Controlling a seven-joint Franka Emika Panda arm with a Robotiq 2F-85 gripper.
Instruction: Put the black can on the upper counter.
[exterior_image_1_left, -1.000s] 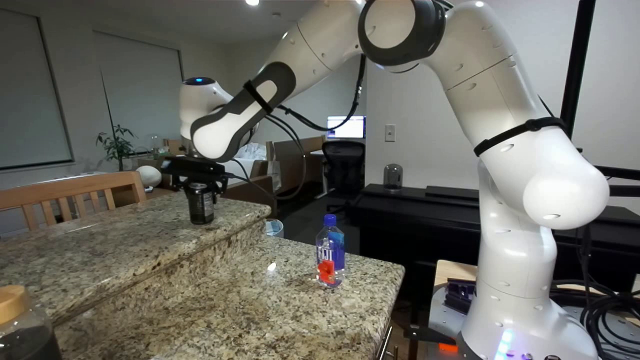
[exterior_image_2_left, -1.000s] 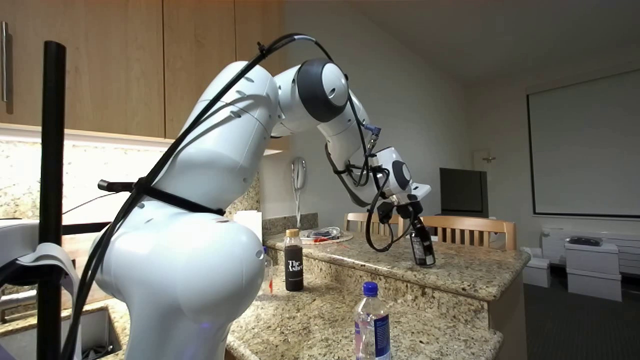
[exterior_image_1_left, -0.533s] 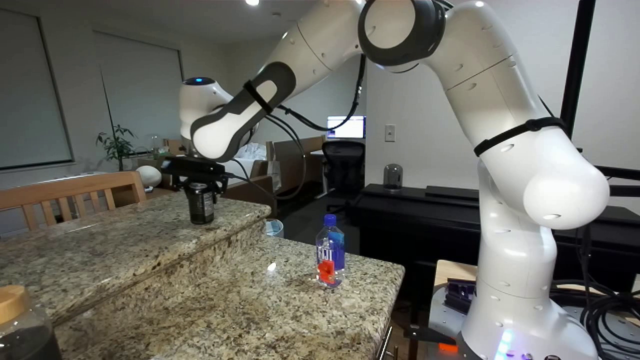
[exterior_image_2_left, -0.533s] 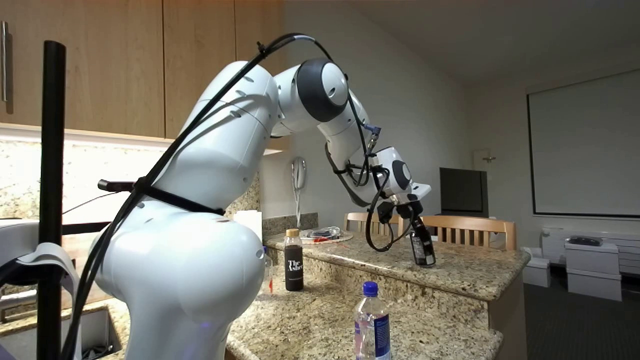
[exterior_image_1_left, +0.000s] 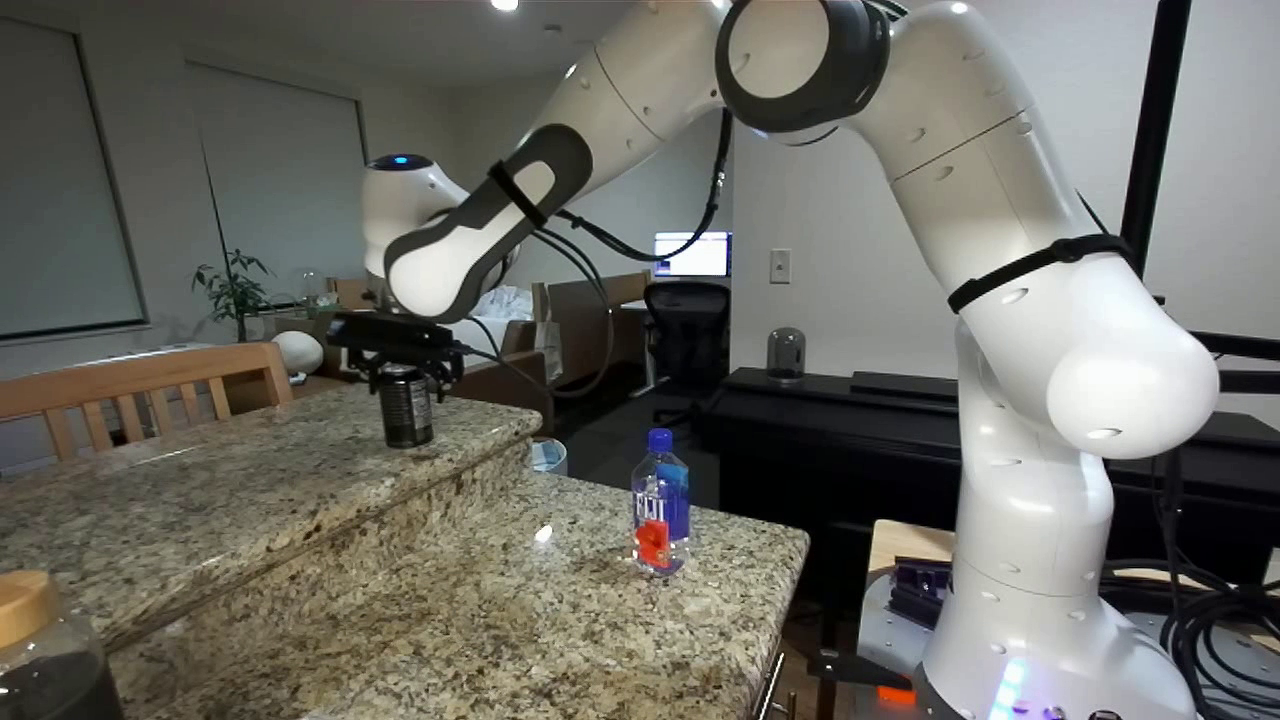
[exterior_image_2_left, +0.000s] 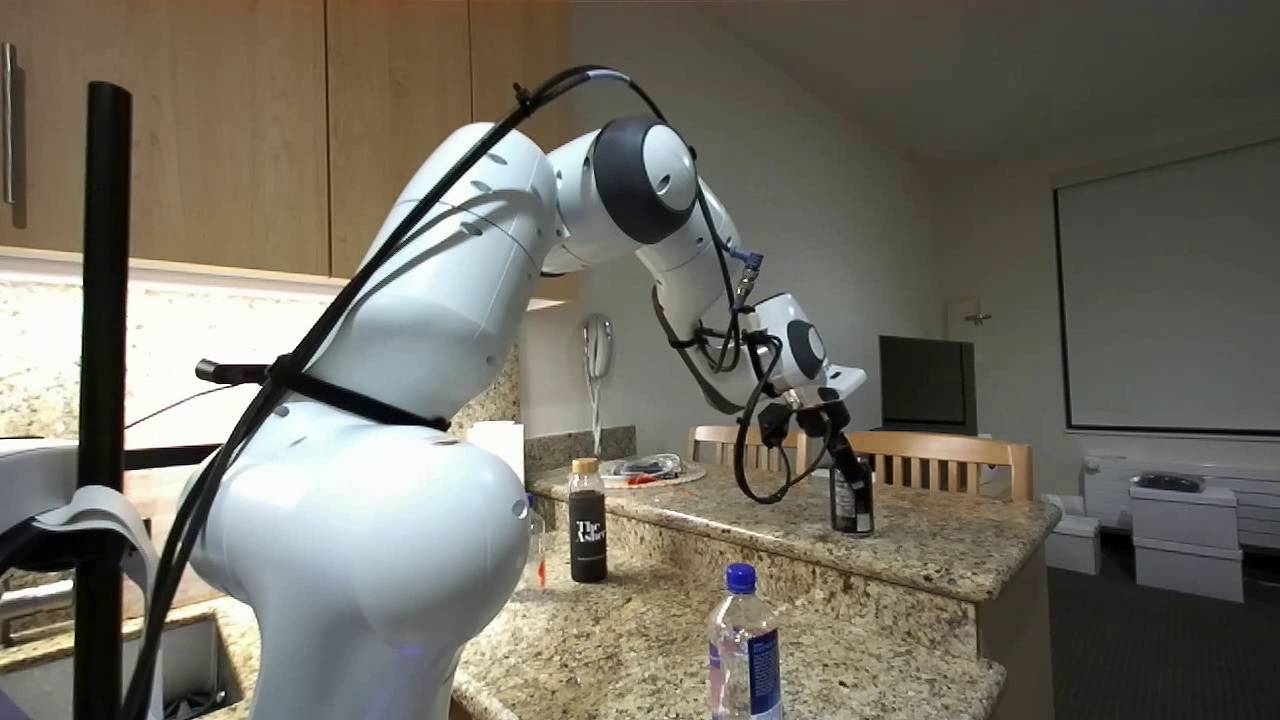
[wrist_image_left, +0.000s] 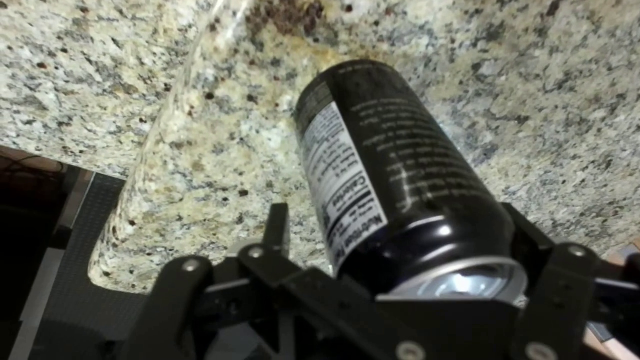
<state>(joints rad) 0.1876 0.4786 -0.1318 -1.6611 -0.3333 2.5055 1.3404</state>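
1. On the black can (wrist_image_left: 400, 165), the wrist view shows a white nutrition panel (wrist_image_left: 342, 180) where "Nutrition" and "Calories" can be read, upside down in that picture; the pale lines beside it are too blurred to read.
2. In an exterior view, the blue-capped bottle (exterior_image_1_left: 660, 510) on the lower counter (exterior_image_1_left: 470, 620) reads "FIJI"; in an exterior view (exterior_image_2_left: 745, 655), the frame cuts off its base.
3. In an exterior view, the tan-capped bottle (exterior_image_2_left: 588, 535) reads "The Ashe", any further letter hard to make out.
4. A clear bottle (exterior_image_2_left: 535, 548) is partly hidden behind the Panda arm (exterior_image_2_left: 360, 540).
5. The can's silver-rimmed lid (wrist_image_left: 465, 285) is partly covered by the Robotiq gripper (wrist_image_left: 392, 206), which masks some of its upper end in both exterior views.
6. The can is upright, long axis vertical, lid up, its nutrition panel on the side toward the edge above the lower counter.
7. It rests on the upper counter (exterior_image_1_left: 230, 480), near the ledge's end.
8. The gripper is released: granite shows between one finger (wrist_image_left: 278, 227) and the can; whether the opposite finger touches it, I cannot tell.
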